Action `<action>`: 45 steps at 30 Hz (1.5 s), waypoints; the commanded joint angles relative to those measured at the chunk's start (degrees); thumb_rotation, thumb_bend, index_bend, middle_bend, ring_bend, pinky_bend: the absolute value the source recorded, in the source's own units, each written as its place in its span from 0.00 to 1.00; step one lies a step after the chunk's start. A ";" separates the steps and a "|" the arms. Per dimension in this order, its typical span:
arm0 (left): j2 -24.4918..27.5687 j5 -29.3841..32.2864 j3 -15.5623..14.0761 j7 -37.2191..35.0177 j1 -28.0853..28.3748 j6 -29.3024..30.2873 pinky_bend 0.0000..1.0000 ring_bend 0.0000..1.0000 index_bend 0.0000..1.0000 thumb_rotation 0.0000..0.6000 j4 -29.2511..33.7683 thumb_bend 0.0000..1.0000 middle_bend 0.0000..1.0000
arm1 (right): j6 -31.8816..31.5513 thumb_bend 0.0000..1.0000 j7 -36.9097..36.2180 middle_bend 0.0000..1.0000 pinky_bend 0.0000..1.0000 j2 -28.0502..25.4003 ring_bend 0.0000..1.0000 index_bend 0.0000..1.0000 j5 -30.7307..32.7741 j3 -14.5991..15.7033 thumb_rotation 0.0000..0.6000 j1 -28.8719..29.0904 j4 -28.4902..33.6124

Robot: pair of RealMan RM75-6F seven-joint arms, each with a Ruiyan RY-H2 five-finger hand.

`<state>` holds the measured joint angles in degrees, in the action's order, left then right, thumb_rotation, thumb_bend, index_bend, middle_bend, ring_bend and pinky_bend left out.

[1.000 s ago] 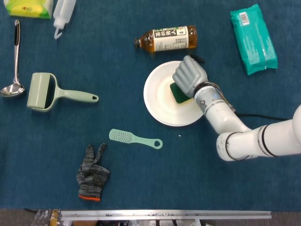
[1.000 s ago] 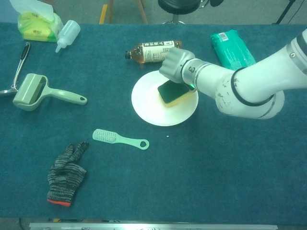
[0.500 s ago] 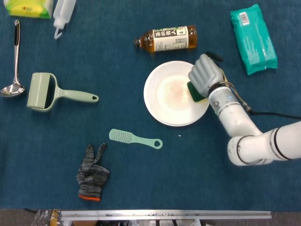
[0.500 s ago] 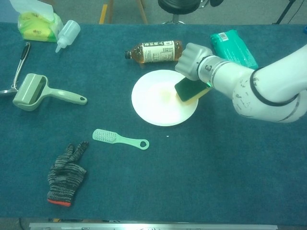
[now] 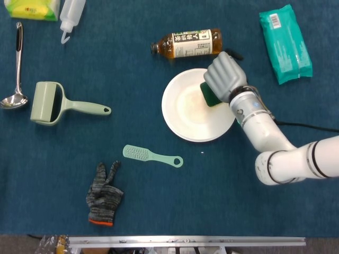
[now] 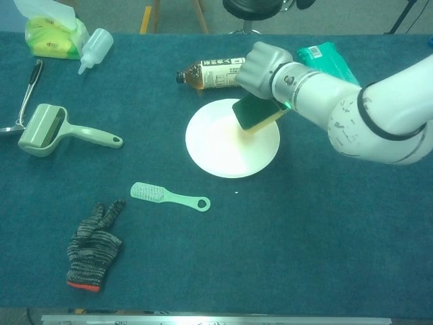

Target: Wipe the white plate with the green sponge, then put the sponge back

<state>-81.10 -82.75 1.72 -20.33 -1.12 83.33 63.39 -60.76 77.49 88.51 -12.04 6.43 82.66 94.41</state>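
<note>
Since half a second ago I've swung the right hand [image 5: 225, 77] up and left, from the plate's right rim to its upper right part; a second ago it was at plate centre. Fingers are curled tight around the green sponge [image 6: 255, 112], knuckles toward the top of the frame in the head view. In the chest view the sponge is tilted, green face toward the camera, yellow underside showing at its lower edge, which sits over the plate; I can't tell whether it's touching. The forearm runs down and right from the wrist to the elbow at the lower right of the head view.

The white plate [image 5: 183, 114] sits right of centre on the blue tablecloth [image 5: 159, 201], with a faint yellowish patch in its middle. The tea bottle [image 5: 186, 43] lies on its side just above the plate, close to the knuckles. A teal wipes pack [image 5: 285, 44] is at upper right.

Left side: lint roller [image 5: 55, 104], ladle [image 5: 17, 69], squeeze bottle [image 5: 70, 15], yellow-green pack [image 5: 33, 9] in the corner. The brush [image 5: 151, 155] and knitted glove [image 5: 103, 196] sit lower centre-left.

I don't see the left hand in either view.
</note>
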 commanded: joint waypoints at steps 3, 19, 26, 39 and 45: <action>0.10 0.19 0.06 -0.43 -0.18 0.04 0.34 0.18 0.30 1.00 -0.31 0.23 0.29 | 3.89 0.13 -0.01 0.61 0.46 3.29 0.48 0.52 -0.40 -0.60 1.00 -0.05 -5.17; 0.75 0.35 0.47 -0.27 -0.19 0.29 0.34 0.18 0.30 1.00 0.66 0.23 0.29 | 3.31 0.13 1.26 0.61 0.46 3.37 0.48 0.52 -0.19 1.96 1.00 -1.06 -5.64; 0.84 0.28 0.57 0.67 0.30 -0.19 0.34 0.18 0.30 1.00 1.50 0.23 0.29 | 0.48 0.13 0.54 0.61 0.46 -0.46 0.48 0.52 -1.08 2.93 1.00 -2.49 -1.23; 0.97 0.14 0.55 1.59 0.74 -0.53 0.34 0.18 0.30 1.00 2.18 0.23 0.29 | -8.63 0.13 -8.55 0.61 0.46 -10.49 0.48 0.52 -17.00 6.44 1.00 -10.89 13.49; 1.12 -0.11 0.57 2.88 1.24 -0.72 0.34 0.18 0.30 1.00 3.33 0.23 0.29 | -12.82 0.13 -12.60 0.61 0.46 -13.95 0.48 0.52 -24.38 9.50 1.00 -16.91 17.60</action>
<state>-80.02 -82.80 2.27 -17.62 0.01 82.64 66.56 -72.46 66.42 75.88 -34.48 14.67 67.60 110.72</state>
